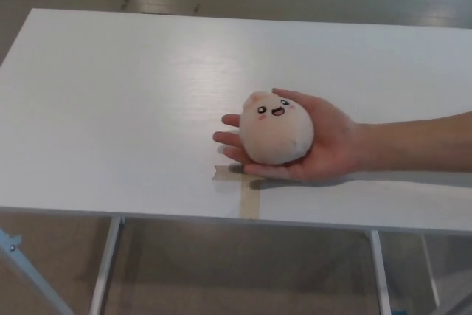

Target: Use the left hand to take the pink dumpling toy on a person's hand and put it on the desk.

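The dumpling (276, 129), pale pink with a small printed face, sits right of frame centre in a person's hand (324, 147). That hand is palm up, fingers pointing left, its forearm entering from the right edge. It lies over the desk (110, 108), covering part of a tape cross (247, 189) near the front edge. Neither robot hand is in view.

person's hand (324, 145) palm up, forearm from right
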Tool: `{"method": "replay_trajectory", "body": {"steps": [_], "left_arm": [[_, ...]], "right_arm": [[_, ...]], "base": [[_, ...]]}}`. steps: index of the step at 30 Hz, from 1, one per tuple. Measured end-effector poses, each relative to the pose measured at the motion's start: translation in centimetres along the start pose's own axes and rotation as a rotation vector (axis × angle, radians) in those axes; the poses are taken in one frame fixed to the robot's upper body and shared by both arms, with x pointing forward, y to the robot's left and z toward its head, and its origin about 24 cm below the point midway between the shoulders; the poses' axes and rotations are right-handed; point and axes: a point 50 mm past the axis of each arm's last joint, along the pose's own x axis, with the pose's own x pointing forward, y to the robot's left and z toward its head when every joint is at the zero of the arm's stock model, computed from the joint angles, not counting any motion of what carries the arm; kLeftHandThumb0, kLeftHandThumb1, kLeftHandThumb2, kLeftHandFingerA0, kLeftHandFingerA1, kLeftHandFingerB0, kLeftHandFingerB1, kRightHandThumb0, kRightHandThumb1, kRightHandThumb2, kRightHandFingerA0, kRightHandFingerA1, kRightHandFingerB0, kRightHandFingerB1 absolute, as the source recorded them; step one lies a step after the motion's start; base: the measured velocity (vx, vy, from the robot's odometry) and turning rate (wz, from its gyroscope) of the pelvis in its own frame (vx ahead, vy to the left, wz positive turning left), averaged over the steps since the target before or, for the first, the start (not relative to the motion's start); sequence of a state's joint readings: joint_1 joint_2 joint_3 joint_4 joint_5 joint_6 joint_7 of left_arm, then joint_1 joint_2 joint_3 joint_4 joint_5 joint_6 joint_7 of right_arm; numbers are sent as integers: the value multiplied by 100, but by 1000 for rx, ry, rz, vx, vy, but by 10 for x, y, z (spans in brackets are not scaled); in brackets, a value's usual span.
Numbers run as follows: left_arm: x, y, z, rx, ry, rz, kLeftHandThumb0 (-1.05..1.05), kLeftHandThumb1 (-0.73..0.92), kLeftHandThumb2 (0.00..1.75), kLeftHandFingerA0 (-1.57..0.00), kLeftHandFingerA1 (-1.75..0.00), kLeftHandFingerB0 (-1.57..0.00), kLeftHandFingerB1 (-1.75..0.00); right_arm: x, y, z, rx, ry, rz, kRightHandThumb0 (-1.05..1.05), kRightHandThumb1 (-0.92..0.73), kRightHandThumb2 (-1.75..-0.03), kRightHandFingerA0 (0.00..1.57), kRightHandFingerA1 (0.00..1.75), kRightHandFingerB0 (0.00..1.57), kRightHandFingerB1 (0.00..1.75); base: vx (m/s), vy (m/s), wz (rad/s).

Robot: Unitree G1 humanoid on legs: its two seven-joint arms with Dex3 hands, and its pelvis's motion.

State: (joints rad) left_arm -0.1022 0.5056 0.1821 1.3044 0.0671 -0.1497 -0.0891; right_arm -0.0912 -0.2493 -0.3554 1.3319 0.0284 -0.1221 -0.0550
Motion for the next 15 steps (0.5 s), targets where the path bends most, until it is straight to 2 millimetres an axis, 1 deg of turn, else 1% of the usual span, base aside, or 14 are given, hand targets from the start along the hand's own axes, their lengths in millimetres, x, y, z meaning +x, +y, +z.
{"method": "replay_trajectory", "body": {"steps": [4, 6, 7, 8, 9, 10, 11, 12, 14, 15], "left_arm": [[0, 0, 1, 6, -4, -2, -41, 49, 71, -62, -53, -38, -44], [0, 0, 1, 7, -7, -2, -42, 48, 71, -65, -54, -38, -45], [0, 0, 2, 7, -9, -1, -41, 48, 70, -58, -51, -40, -45], [0, 0, 2, 7, -10, 0, -41, 48, 70, -58, -51, -40, -45], [0, 0, 2, 7, -10, 0, -42, 48, 70, -54, -50, -40, -45], [0, 0, 4, 13, -24, 5, -44, 48, 71, -51, -49, -42, -45], [1, 0, 6, 18, -35, 10, -44, 48, 71, -51, -49, -42, -45], [1, 0, 11, 28, -62, 19, -43, 54, 57, -51, -39, -45, -36], [1, 1, 16, 34, -99, 29, -48, 54, 56, -49, -39, -43, -36], [0, 2, 27, 39, -177, 44, -50, 53, 57, -48, -39, -43, -36]], "right_arm": [[0, 0, 0, 0, 0, 1, -45, -55, -57, 72, 48, 45, 39], [0, 0, 0, 1, 0, 1, -45, -55, -57, 72, 48, 45, 39], [0, 0, 0, 3, 0, 0, -50, -44, -79, 65, 61, 41, 51], [0, 0, 0, 4, 0, 0, -50, -44, -79, 65, 61, 41, 51], [0, 0, 0, 4, 0, 0, -50, -44, -79, 65, 61, 41, 51], [0, 0, 0, 6, 0, 0, -50, -44, -79, 65, 61, 41, 51], [0, 0, 0, 6, 0, 1, -50, -44, -79, 65, 61, 41, 51], [0, 0, 0, 7, 0, 2, -50, -44, -79, 65, 61, 41, 51], [0, 0, 0, 7, 0, 3, -50, -44, -79, 65, 61, 41, 52], [0, 1, 2, 8, -3, 6, -50, -44, -79, 65, 61, 42, 52]], "base": [[0, 0, 0], [0, 0, 0], [0, 0, 0], [0, 0, 0], [0, 0, 0], [0, 0, 0], [0, 0, 0], [0, 0, 0], [0, 0, 0], [0, 0, 0]]}}
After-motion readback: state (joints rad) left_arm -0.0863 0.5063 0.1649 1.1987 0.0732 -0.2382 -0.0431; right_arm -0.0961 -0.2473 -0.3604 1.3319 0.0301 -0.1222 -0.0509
